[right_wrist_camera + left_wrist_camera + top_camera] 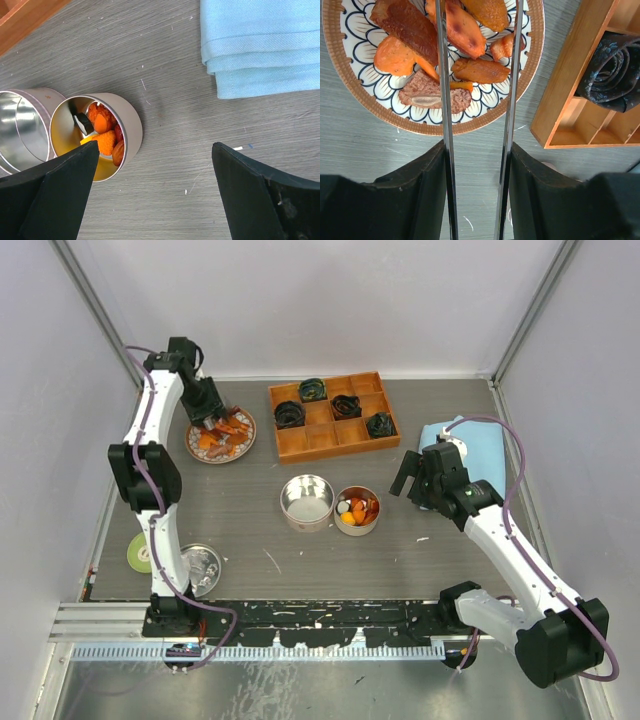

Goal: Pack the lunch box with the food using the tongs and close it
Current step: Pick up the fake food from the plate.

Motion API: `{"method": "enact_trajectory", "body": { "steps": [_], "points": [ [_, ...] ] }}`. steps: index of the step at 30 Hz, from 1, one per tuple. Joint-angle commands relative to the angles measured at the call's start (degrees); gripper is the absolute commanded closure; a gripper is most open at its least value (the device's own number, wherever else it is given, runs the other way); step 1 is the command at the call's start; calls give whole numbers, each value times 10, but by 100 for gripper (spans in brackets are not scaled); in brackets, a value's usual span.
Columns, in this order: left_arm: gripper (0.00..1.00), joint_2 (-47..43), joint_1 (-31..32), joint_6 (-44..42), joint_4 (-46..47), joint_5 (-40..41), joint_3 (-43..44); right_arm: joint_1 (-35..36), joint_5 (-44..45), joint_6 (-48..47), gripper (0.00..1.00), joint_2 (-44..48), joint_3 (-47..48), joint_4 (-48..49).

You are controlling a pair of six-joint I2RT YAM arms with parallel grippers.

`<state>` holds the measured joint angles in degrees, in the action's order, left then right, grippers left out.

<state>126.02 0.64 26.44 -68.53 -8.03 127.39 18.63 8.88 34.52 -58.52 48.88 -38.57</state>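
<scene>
A round ceramic plate point(534, 45) with a ribbed brown rim and a dark petal pattern sits just left of the wooden tray point(565, 75). On it lies glossy food point(480, 70): orange and red chunks and a paler brown slice. The tray is plain box-jointed wood split into compartments, and four hold dark coiled lumps point(612, 70).

Thin, flat, polished metal tongs point(445, 100) reach over the plate, their two arms running nearly parallel and apart. I cannot tell whether the tips touch any food. The left gripper point(476, 160) is about half closed, its black fingers point(427, 180) pressing the outsides of both arms.

On the near side of the tray stand two round metal tins, one empty point(307, 524) and one point(127, 125) holding more orange pieces. A folded light-blue cloth point(260, 45) lies right of the tray. The right gripper point(155, 147) hangs above the grey table point(165, 65) with its fingers spread wide, holding nothing.
</scene>
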Motion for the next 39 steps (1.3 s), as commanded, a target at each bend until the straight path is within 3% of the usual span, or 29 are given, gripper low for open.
{"method": "enact_trajectory", "body": {
  "steps": [1,16,31,39],
  "points": [
    [53,7,-5,19,29,-16,22,-3,11,-6,0,6,6,12],
    [64,8,-5,20,43,-38,-19,-2,11,-7,0,5,6,12],
    [77,-79,-5,22,87,-38,-97,-3,7,-1,0,0,11,12],
    [79,-111,-6,9,77,-57,-122,-3,7,-1,0,-2,10,13]
  ]
}}
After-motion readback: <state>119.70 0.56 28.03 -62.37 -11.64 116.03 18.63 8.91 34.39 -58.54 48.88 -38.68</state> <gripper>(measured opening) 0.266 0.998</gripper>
